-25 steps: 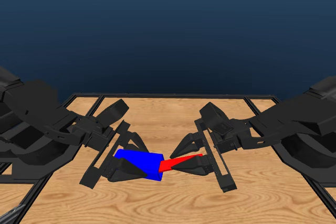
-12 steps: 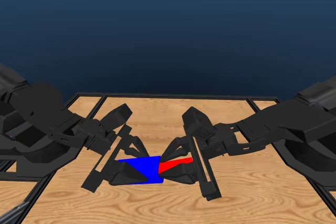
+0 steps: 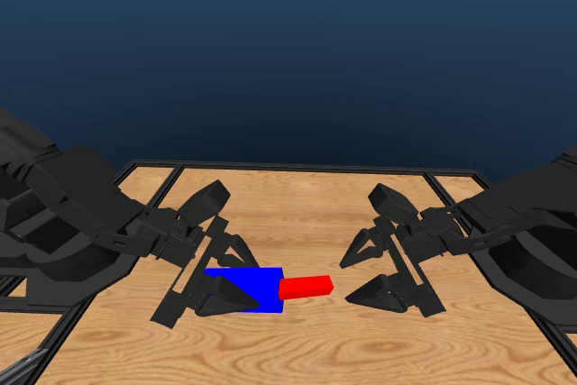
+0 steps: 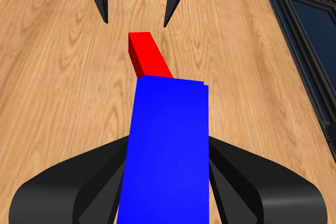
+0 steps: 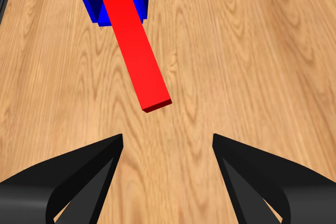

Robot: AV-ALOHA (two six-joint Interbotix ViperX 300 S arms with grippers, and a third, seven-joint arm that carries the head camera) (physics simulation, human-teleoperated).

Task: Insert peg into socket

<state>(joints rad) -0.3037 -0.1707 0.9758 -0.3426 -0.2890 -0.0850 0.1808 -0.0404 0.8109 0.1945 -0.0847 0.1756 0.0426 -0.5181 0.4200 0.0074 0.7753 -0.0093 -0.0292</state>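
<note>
Peg (image 3: pixel 306 288) sits in socket (image 3: pixel 257 284), left hand (image 3: pixel 236 275) gripping, right hand (image 3: pixel 365 275) open.

Flat, even, shadowless, sharp rendering

Light wooden tabletop (image 3: pixel 297 349) with wavy grain — filling the lower part of the head view, from 3 o'clock round to 9 o'clock. Edged by a thin black frame (image 3: pixel 297 167) along the far side, toward 12 o'clock. Beyond that — a plain dark blue backdrop (image 3: pixel 288 42), flat and featureless.
</note>
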